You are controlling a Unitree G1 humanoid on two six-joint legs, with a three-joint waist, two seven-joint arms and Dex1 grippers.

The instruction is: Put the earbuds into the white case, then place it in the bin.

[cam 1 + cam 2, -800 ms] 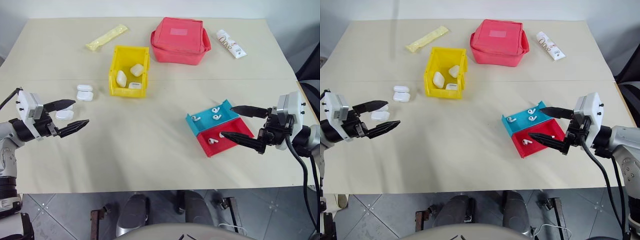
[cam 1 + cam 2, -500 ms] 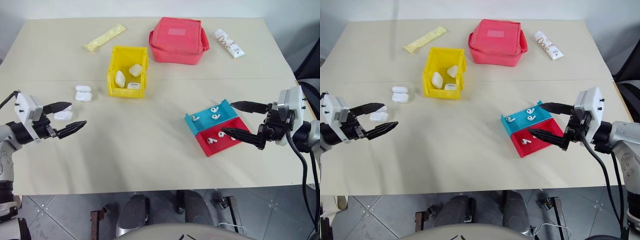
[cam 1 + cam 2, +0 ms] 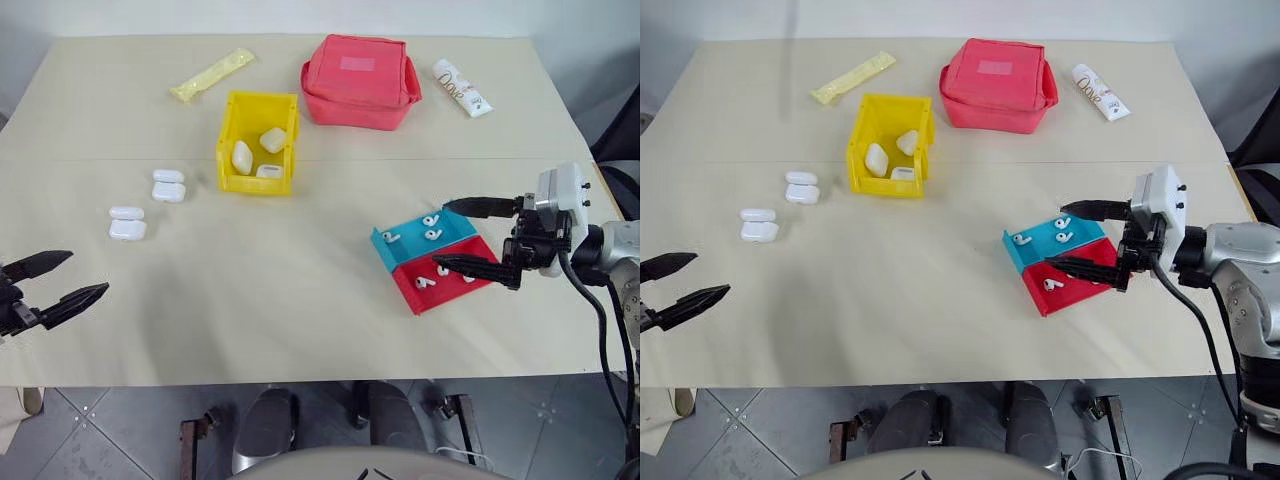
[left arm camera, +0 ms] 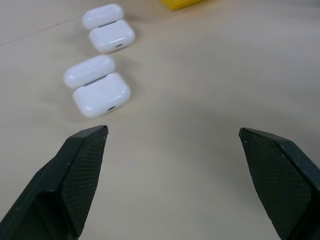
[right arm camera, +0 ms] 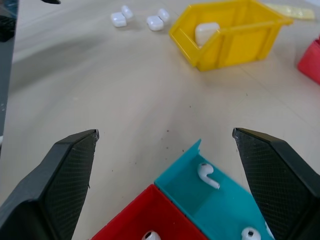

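Two glossy white cases lie open on the bench (image 3: 300, 300), lids hinged back: the nearer white case (image 3: 127, 224) sits just ahead of the left gripper (image 3: 55, 280), and the second open case (image 3: 169, 186) lies a little farther on, toward the bin (image 3: 258, 145). The left gripper hangs near the bench's front edge with its fingers spread wide and nothing between them. The bin is bright yellow with tall walls, and three closed white cases (image 3: 258, 152) lie inside it. The right gripper (image 3: 468, 235) is likewise wide open and empty, its fingers reaching over a pair of shallow trays: the blue tray (image 3: 384, 248) holds three tiny white earbuds (image 3: 431, 226), and the red tray (image 3: 420, 296) touching it holds more of them. Well beyond both grippers lie a red fabric pouch (image 3: 360, 82), a yellow sachet (image 3: 212, 75), and a white tube (image 3: 461, 87) whose printed lettering reads "Dove".
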